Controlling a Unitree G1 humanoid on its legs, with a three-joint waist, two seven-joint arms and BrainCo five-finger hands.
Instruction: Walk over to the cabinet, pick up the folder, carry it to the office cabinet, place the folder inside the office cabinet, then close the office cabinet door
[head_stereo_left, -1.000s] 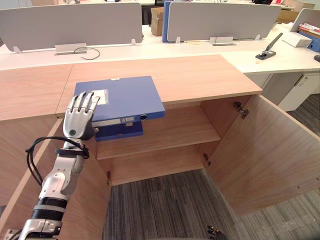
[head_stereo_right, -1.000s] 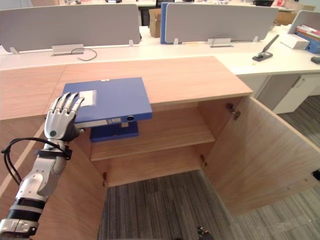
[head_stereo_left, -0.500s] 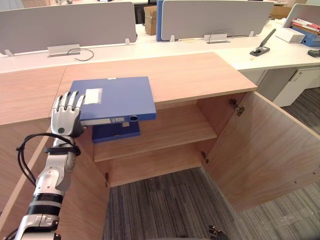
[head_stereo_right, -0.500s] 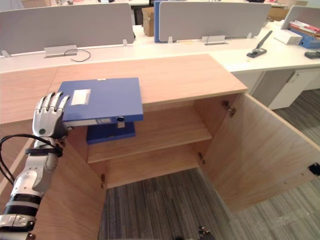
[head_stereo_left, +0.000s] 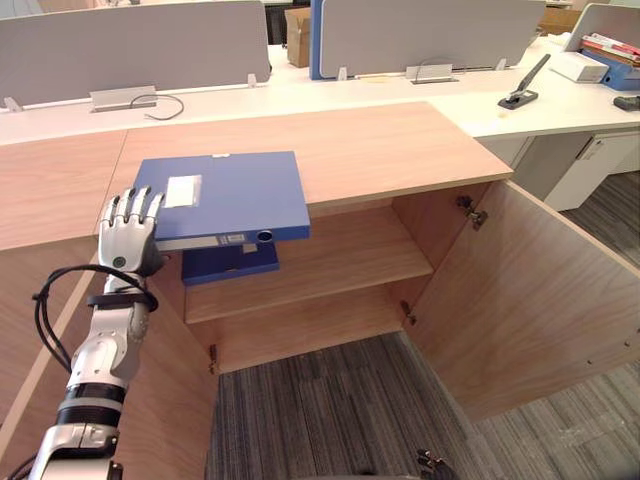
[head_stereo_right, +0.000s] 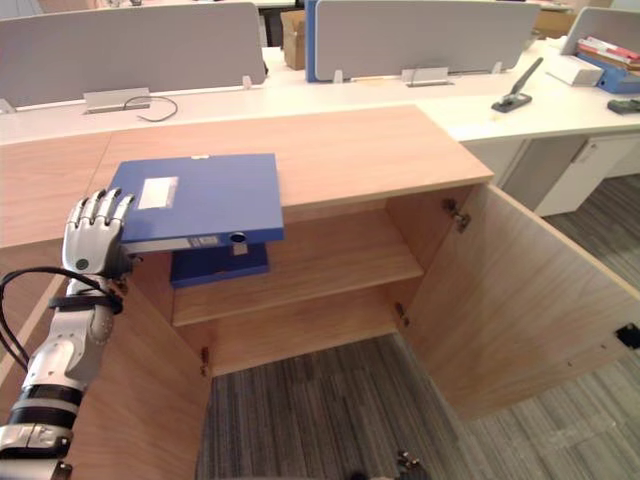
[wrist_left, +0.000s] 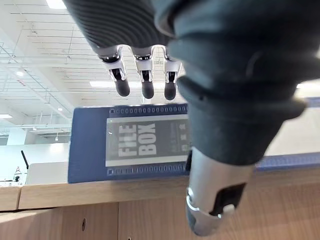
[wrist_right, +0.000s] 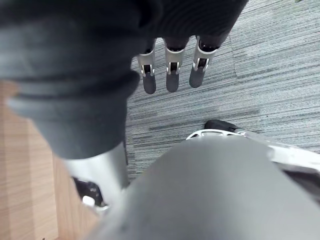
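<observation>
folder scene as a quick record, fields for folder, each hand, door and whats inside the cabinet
folder: blue, lying flat on the cabinet top, front edge overhanging the open compartment
left hand: at the folder's left edge, fingers straight; contact cannot be told
right hand: hanging over the carpet, fingers relaxed, holding nothing
cabinet door: swung wide open to the robot's right
shelf: second blue item at its left end, below the folder's overhang
task state: folder not yet lifted
</observation>
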